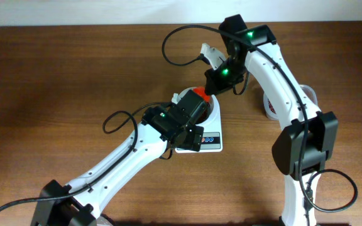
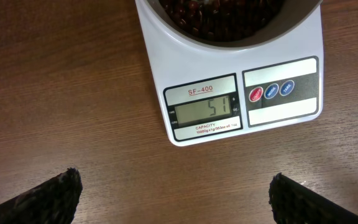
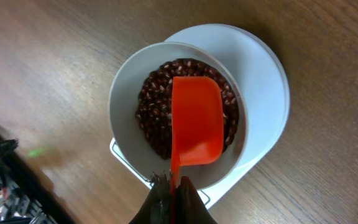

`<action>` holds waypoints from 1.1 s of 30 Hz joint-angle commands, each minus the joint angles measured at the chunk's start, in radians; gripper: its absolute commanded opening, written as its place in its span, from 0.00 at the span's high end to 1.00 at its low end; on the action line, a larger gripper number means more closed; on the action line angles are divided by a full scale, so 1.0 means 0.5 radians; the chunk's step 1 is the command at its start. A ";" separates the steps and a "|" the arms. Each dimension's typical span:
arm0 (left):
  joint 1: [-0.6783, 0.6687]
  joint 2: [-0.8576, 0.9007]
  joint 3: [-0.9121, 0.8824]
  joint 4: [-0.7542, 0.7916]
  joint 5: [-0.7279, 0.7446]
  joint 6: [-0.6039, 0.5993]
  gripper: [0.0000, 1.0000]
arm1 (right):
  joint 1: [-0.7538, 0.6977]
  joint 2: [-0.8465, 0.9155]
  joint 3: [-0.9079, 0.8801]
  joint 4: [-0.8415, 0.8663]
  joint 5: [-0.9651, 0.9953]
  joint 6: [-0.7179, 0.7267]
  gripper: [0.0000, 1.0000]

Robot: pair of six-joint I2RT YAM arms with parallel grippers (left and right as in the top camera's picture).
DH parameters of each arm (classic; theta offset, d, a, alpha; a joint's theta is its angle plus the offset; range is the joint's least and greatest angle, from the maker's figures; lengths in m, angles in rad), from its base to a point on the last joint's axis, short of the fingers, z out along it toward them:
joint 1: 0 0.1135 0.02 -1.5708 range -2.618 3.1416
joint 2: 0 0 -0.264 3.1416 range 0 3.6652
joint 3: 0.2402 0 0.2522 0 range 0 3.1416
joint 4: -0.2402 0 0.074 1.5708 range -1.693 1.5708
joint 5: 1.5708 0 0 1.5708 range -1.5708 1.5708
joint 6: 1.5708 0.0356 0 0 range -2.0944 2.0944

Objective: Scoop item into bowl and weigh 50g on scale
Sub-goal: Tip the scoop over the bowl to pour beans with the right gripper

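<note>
The white scale lies on the wooden table, and its display reads 51. On it stands the white bowl, holding dark red-brown beans. My right gripper is shut on the handle of an orange scoop. The scoop hangs over the bowl with nothing in its cup. My left gripper hovers open over bare table just in front of the scale, with nothing between its fingers. From overhead, the left gripper and the scoop hide most of the bowl, leaving the scale's front visible.
A white tub of red beans stands at the right, partly behind the right arm. Black cables loop over the table near both arms.
</note>
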 commanded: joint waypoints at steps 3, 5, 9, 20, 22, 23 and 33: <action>-0.006 -0.009 -0.011 0.003 -0.021 -0.010 0.01 | 0.013 -0.019 -0.131 0.101 0.056 -0.005 0.96; -0.006 -0.009 -0.011 0.002 -0.021 -0.010 0.01 | 0.013 -0.019 -0.201 0.170 0.056 -0.005 0.96; -0.006 -0.009 -0.011 0.003 -0.021 -0.010 0.01 | 0.013 -0.019 -0.232 0.169 0.054 -0.005 0.96; -0.005 -0.009 -0.011 0.002 -0.021 -0.010 0.01 | 0.014 -0.019 -0.233 0.146 0.048 -0.005 0.96; -0.006 -0.009 -0.011 0.002 -0.021 -0.010 0.01 | 0.036 -0.019 -0.233 0.146 0.049 -0.004 0.96; -0.006 -0.009 -0.011 0.002 -0.021 -0.010 0.01 | 0.059 -0.019 -0.233 0.147 0.049 -0.004 0.96; -0.006 -0.009 -0.011 0.003 -0.021 -0.010 0.01 | 0.172 -0.020 -0.233 0.130 0.135 0.017 0.96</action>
